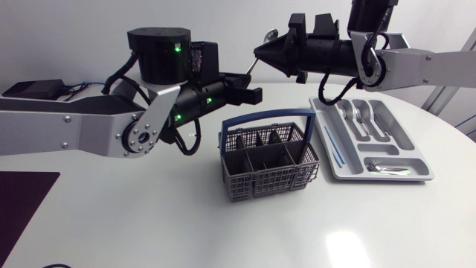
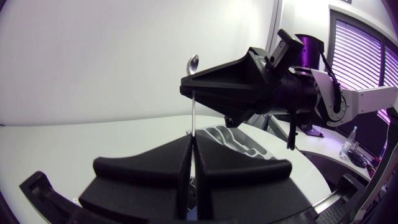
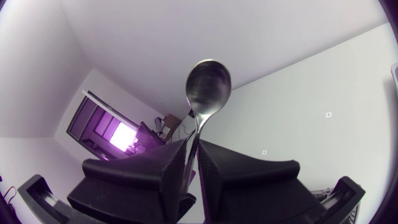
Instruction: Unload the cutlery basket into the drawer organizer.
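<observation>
The spoon [image 1: 270, 35] is up in the air, well above the worktop [image 1: 149, 216], and both claws have it. The right claw [image 1: 260, 53] is pinched tight on the neck just under the bowl, and the bowl pokes out past its tips. In the right wrist view the bowl [image 3: 208, 87] stands straight ahead of the right claw [image 3: 194, 146], whose two fingers are nearly together with only the thin stem between them.

The left claw [image 1: 251, 78] has the other end. In the left wrist view its fingers [image 2: 193, 144] are drawn in close on the slim handle from both sides. The handle runs straight up from there into the tip of the right claw [image 2: 186, 87], and the bowl [image 2: 193, 61] peeks out above it. So the claws sit tip to tip, one spoon shared between them.

Down below, the grey basket [image 1: 245, 190] with its blue handle stands on the worktop near the middle. Just beside it, on the right arm's side, lies the grey organizer [image 1: 335, 167]. Forks and spoons lie in its long slots, more cutlery lies in the crosswise slot, and a thin blue stick lies in the slot nearest the basket.
</observation>
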You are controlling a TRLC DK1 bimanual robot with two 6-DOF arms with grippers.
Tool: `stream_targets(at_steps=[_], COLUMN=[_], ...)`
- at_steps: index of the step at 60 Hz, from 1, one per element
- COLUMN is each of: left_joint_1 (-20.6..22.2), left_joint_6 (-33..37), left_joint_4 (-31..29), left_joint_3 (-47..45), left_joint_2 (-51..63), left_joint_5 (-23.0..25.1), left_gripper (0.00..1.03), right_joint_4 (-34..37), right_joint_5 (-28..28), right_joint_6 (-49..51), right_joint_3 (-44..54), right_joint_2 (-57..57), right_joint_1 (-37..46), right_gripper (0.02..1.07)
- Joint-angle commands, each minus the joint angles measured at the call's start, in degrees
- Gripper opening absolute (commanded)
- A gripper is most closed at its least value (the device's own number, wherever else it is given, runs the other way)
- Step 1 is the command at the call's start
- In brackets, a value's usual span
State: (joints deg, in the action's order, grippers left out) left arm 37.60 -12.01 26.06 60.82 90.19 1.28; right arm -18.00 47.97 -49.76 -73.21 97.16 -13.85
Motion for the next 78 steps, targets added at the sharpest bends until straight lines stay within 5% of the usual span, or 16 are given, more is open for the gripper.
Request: stream_targets(at_steps=[1,9,21,40,65,78], left_joint_1=[0.01,0.45,0.89,-1.04,-1.92,-1.92], left_joint_6=[-0.29,1.73,9.55,19.83,30.99,33.37], left_joint_4=[1.09,-1.1,-8.66,-16.66,-27.65,-30.72], left_joint_3=[2.2,3.34,5.45,2.02,-2.98,-6.24], left_joint_2=[1.39,1.04,-0.98,-11.27,-20.32,-22.08], left_joint_5=[0.3,-0.14,-1.28,-1.28,-2.6,-2.6], left_gripper=[0.14,0.44,0.71,0.72,0.81,0.84], right_joint_4=[0.16,0.86,7.19,19.76,68.1,90.42], right_joint_5=[-0.24,0.02,1.96,7.32,11.1,6.09], right_joint_6=[-1.92,-1.31,3.88,16.36,65.58,92.91], right_joint_3=[-1.85,-1.59,-2.46,-2.9,-18.46,-25.23], right_joint_2=[0.83,0.39,-1.54,-6.02,0.57,6.11], right_joint_1=[-0.66,-0.39,1.89,12.44,27.73,32.65], right_gripper=[0.14,0.13,0.13,0.13,0.13,0.13])
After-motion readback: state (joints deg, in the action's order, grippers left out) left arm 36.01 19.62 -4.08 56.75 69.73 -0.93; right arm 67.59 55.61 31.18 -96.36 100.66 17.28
